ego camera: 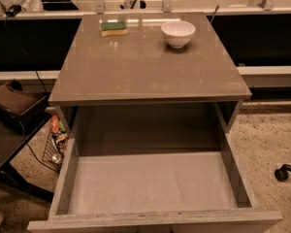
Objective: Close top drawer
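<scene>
The top drawer (150, 183) is a wide, deep pale-grey box, pulled far out of the grey cabinet toward me. It is empty inside. Only the top edge of its front (155, 219) shows at the bottom of the view; the front face and its handle are hidden below the frame. The two lower drawers are out of view. The gripper is not in view.
The cabinet top (145, 67) bears a white bowl (178, 33) at the back right and a green-and-yellow sponge (113, 28) at the back left. A dark chair or bag (14, 110) and a wire basket (56, 144) stand at the left. A caster wheel (282, 173) lies on the floor at the right.
</scene>
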Controlling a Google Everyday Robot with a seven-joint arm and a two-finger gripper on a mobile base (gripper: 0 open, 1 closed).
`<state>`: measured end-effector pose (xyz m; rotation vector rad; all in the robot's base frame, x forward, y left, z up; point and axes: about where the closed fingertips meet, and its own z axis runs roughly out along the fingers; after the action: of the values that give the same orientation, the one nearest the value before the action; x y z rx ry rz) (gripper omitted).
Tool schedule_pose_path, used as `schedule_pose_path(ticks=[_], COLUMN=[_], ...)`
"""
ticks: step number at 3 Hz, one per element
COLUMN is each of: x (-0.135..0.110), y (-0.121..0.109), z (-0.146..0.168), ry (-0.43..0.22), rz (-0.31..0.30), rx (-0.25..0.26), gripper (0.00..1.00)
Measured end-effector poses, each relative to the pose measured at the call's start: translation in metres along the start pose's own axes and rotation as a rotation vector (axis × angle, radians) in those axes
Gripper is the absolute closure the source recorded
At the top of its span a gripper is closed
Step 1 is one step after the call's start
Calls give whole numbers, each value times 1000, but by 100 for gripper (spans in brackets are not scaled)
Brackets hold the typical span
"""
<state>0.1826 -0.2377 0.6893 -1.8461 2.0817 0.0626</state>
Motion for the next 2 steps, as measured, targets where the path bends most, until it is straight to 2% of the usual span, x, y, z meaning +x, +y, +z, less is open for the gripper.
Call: schedule_pose_path(ticks=[1, 2], x=[-38, -67], y=[-9, -30], z=[39, 56], ry=[-159, -228], rz=[-81, -137], rx=[39, 71], gripper=[100, 100])
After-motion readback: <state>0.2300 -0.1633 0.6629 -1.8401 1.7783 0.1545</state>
